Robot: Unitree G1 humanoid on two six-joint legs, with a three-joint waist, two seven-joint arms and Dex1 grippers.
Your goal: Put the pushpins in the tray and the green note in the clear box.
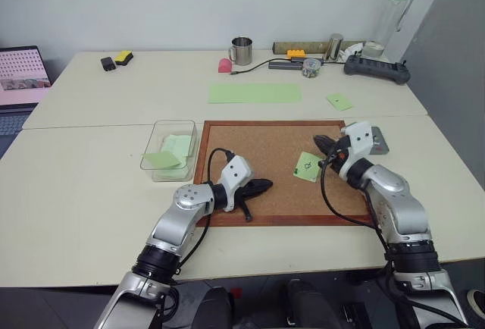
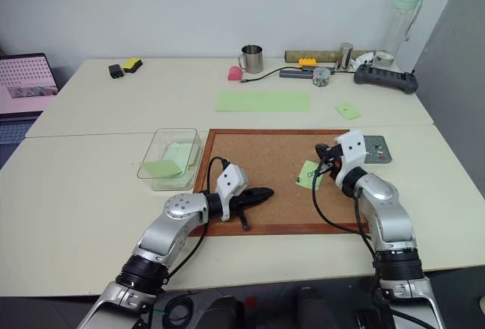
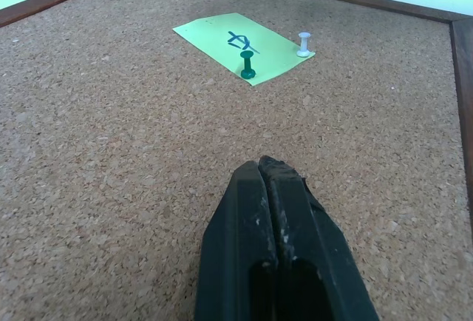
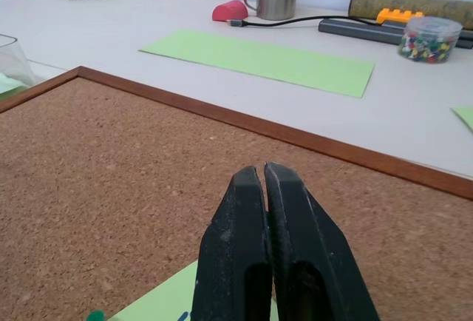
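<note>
On the cork board [image 1: 258,147] lies the green note [image 1: 308,167] with a dark mark at its centre. Two pushpins stand in it, one green [image 3: 247,64] and one white [image 3: 304,44]. My left gripper [image 1: 263,186] rests shut and empty on the cork, pointing at the note from a short way off. Just above the note's far edge hovers my right gripper [image 1: 324,145], shut with nothing seen between its fingers. Behind my right wrist sits the grey tray [image 2: 377,149], partly hidden. The clear box [image 1: 170,149] stands left of the board with green papers inside.
Beyond the board lie a long green paper strip [image 1: 255,92] and a small green note [image 1: 339,101] with a small dark mark. A metal mug [image 1: 242,51], a jar of pins [image 1: 311,68] and a power strip [image 1: 377,67] line the back. A laptop [image 1: 23,79] is at far left.
</note>
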